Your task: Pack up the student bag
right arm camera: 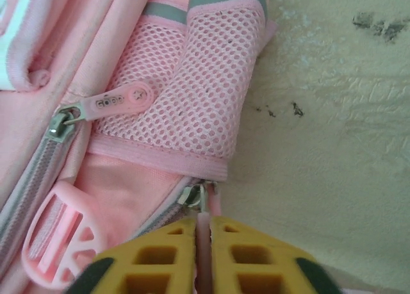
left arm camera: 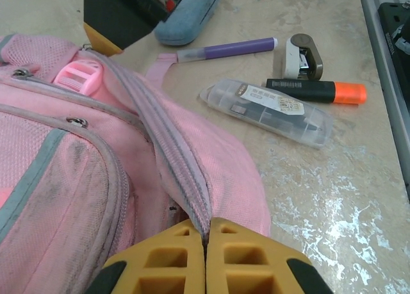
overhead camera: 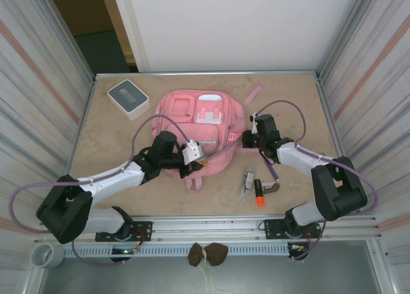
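Left gripper [left arm camera: 206, 236] clenched on zip edge [left arm camera: 173, 153] of large pink fabric backpack [overhead camera: 214, 143]; right gripper [right arm camera: 203, 230] clamped, seemingly on pink zip pull [right arm camera: 204, 212].

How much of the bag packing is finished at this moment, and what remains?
Nothing looks packed yet. In hand: the left gripper pinches the zip edge of the student bag, and the right gripper pinches a pink tab at a zip slider. Left: the purple pen, stapler, highlighter and clear case lie on the table beside the bag.
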You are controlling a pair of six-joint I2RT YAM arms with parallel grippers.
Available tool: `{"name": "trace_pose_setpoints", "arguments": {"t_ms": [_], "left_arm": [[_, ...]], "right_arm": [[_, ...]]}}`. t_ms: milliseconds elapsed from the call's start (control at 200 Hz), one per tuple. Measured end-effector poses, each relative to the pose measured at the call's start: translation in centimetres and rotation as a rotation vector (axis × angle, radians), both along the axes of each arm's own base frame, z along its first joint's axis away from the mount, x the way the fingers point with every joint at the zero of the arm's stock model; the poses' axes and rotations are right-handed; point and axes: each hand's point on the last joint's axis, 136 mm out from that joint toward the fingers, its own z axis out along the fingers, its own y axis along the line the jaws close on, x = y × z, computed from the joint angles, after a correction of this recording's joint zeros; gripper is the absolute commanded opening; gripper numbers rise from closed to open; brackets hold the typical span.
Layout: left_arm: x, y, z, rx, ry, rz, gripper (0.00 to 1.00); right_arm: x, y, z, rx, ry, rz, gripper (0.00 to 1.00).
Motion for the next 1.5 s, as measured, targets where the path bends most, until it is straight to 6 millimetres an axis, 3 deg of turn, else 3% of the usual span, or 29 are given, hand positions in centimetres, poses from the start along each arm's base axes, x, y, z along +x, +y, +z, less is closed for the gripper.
{"name": "trace_pose_setpoints", "arguments": {"t_ms": [215,406,461,601,686,792,1052,1217,1503], "left_arm": [[-0.4,-0.2,-0.9,0.012,0.035,-0.021,0.00],[-0.4,-0.3,-1.0,0.018,0.043,-0.030,0.00],[-0.4,-0.3,-1.0,0.019,0.044,-0.030,0.01],[-0.4,-0.2,-1.1,0.022,0.047,-0.024,0.02],[-0.2,-0.1,-1.3,0.028,0.056,-0.007,0.02],[0.4,0.2,-2.0,0.046,0.079,0.032,0.03],[3.4,2.4,-3.7,0.104,0.138,0.224,0.06],[5.8,4.4,-4.0,0.131,0.137,0.364,0.07],[7.3,6.4,-4.6,0.170,0.158,0.496,0.07]], "right_arm": [[0.3,-1.3,1.5,0.194,0.073,-0.048,0.54],[3.0,0.1,0.3,0.315,0.171,-0.063,0.62],[4.0,0.6,-0.3,0.331,0.191,-0.055,0.57],[5.1,1.7,-1.9,0.374,0.237,-0.039,0.13],[5.1,1.7,-1.9,0.399,0.241,-0.049,0.00],[4.6,1.3,-1.3,0.399,0.215,-0.058,0.00],[0.9,-0.5,-1.4,0.342,0.185,-0.138,0.00],[0.8,0.3,-1.9,0.290,0.178,-0.135,0.02],[1.8,2.3,-2.0,0.168,0.169,-0.046,0.08]]}}
